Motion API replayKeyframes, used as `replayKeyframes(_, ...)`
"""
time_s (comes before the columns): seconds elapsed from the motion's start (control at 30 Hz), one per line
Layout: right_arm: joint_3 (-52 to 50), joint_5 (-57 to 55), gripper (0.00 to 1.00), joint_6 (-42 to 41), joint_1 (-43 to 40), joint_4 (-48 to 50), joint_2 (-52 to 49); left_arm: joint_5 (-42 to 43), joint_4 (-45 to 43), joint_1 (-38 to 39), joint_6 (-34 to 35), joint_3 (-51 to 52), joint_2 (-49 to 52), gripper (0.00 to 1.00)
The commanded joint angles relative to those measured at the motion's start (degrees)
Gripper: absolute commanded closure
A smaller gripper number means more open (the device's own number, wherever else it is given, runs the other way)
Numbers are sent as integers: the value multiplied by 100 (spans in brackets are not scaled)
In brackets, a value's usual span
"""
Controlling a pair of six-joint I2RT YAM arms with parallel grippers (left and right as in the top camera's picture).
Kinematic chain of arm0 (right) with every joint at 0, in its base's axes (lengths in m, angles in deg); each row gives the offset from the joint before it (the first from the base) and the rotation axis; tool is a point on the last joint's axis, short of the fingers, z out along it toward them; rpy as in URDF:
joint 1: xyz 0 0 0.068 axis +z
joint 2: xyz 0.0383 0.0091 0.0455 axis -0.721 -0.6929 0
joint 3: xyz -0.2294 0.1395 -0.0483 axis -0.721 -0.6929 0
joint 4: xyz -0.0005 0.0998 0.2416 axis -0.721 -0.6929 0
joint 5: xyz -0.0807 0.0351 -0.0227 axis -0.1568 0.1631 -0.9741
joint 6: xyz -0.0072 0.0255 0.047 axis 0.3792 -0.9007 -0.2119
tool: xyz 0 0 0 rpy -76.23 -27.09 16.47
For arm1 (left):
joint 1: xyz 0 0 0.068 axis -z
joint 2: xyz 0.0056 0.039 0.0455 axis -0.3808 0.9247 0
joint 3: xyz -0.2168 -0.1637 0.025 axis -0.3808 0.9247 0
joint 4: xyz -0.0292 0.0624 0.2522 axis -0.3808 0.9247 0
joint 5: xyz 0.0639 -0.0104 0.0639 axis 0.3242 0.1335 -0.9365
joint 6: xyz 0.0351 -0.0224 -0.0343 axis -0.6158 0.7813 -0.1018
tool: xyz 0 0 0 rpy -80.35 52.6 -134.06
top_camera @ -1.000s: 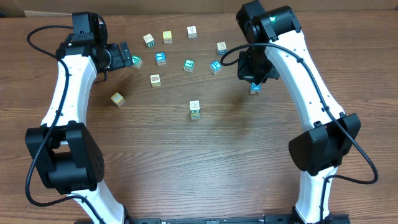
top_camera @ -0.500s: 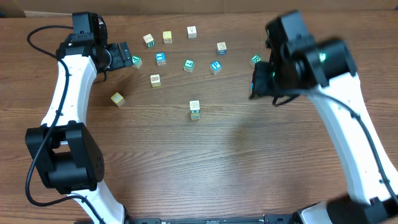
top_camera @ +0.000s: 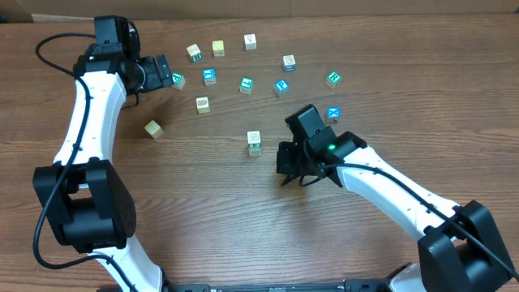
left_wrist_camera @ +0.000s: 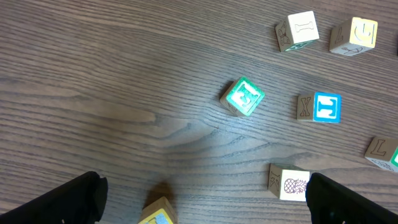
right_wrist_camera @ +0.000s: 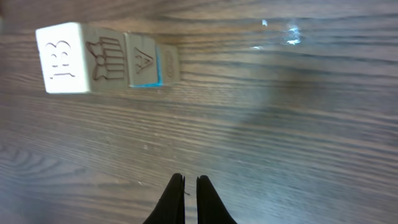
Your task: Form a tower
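Shows a short tower [top_camera: 254,143] of small wooden cubes, cream on its top face with a green mark, upright near the middle of the brown wooden table [top_camera: 203,211]. Places the right arm's black fingers [right_wrist_camera: 174,202] just right of that tower, apart from it, pressed together on nothing. Farther right, shows a loose blue-faced wooden cube [top_camera: 333,113] with a white X-like mark lying on the table. At the far left, finds the left arm's black fingers [left_wrist_camera: 62,202] spread wide and empty, with a loose green-faced wooden cube [left_wrist_camera: 242,96] on the table ahead of them, untouched.
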Motion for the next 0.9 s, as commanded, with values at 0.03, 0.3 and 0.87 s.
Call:
replayKeyframes(0.03, -87, -33, 96, -157, 9, 339, 46, -2, -20, 39, 52, 2, -160, 0)
replayKeyframes(0.3, -688, 35, 96, -116, 22, 1346, -98, -2, -22, 39, 52, 2, -160, 0)
replayKeyframes(0.87, -820, 118, 96, 490, 457, 2498, -391, -2, -20, 39, 52, 2, -160, 0)
